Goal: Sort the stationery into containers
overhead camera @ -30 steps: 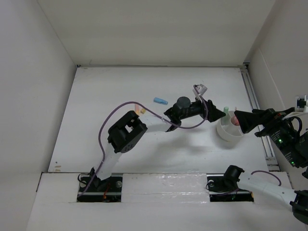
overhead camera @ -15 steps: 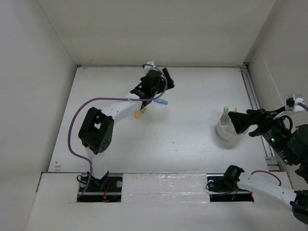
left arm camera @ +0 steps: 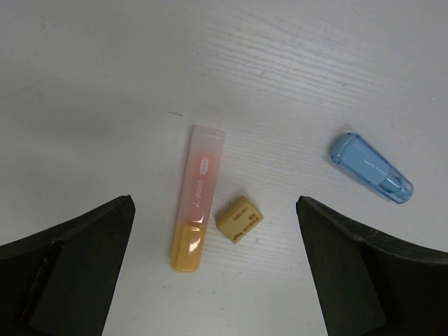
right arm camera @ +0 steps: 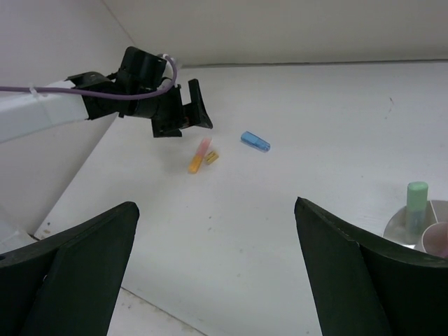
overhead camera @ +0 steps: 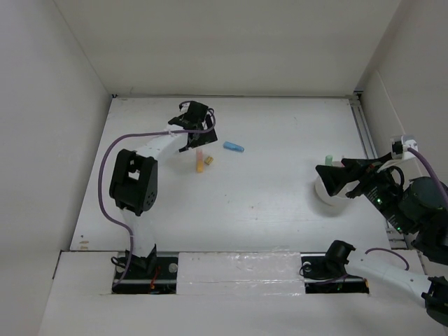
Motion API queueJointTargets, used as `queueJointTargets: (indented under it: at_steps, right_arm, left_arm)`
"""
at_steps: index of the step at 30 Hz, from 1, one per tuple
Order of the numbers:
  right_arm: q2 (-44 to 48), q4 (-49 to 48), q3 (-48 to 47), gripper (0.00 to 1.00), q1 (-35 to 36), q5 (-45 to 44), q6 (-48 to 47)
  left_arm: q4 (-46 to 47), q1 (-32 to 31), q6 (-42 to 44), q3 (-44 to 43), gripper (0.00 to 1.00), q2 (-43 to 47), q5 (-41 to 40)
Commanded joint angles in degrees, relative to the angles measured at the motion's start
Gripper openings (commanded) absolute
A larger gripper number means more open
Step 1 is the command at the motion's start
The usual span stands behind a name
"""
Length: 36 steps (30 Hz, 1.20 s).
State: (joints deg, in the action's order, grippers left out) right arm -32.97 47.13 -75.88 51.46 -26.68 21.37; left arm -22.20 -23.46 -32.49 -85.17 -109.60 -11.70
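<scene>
White table [overhead camera: 280,210], yellow-orange marker [left arm camera: 197,198] lying flat, long axis far-to-near, orange end toward arm bases, left gripper [overhead camera: 197,135] above it, jaws spread, right gripper [right arm camera: 215,204] jaws spread too

The orange marker [left arm camera: 196,199] is capped in translucent pink; the small piece [left arm camera: 239,218] is coloured tan-yellow with black print; blue marker [left arm camera: 371,168] light blue; green marker [right arm camera: 416,203] mint; cup [overhead camera: 330,204] and tabletop [overhead camera: 266,203] white.

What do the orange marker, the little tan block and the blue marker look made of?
Orange marker: smooth plastic, frosted see-through pinkish cap. Tan block: matte, printed, possibly a rubber eraser. Blue marker: glossy translucent plastic, with highlights.
</scene>
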Motion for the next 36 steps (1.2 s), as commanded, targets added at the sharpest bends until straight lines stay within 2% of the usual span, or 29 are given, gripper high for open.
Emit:
queueJointTargets:
  at_steps: [1,5,7,15,18,20,24,27,30,36]
  right_arm:
    - [-0.1,-4.9,0.6,0.99,0.5,1.8,-1.0]
    - [1.0,-4.9,0.6,0.99,0.5,1.8,-1.0]
    - [1.0,-4.9,0.6,0.99,0.5,2.3,-1.0]
    - [1.6,-4.9,1.3,0.99,0.5,2.3,-1.0]
    - [2.1,-5.5,1.8,0.99,0.5,2.3,-1.0]
    - [2.6,-5.5,2.3,0.99,0.5,2.3,-1.0]
    - [3.2,-5.5,2.3,0.99,0.5,1.8,-1.0]
    - [3.2,-5.5,2.3,0.99,0.5,1.3,-1.0]
    - [3.2,-5.5,2.3,0.99,0.5,1.3,-1.0]
    - [2.6,-5.5,2.3,0.99,0.5,1.3,-1.5]
  left_arm:
    - [-4.3,0.5,2.5,1.4,1.0,1.1,0.7]
    - [-2.1,1.6,3.0,3.6,0.96,-0.2,2.1]
    - [-1.5,2.1,3.0,3.6,0.92,-1.3,3.4]
    - [-1.4,2.1,3.6,2.5,0.86,-6.3,4.0]
    - [-3.5,2.1,3.6,0.7,0.71,-7.6,2.1]
    - [-5.2,2.1,3.0,0.0,0.56,-9.2,1.6]
    - [-6.7,2.1,3.0,-1.0,0.35,-10.3,0.5]
    - [-6.7,2.1,3.0,-1.1,0.29,-11.5,0.5]
    - [-7.2,3.3,2.5,-1.1,0.0,-12.4,0.5]
    - [-6.4,5.1,-0.1,1.8,0.0,-8.8,-2.5]
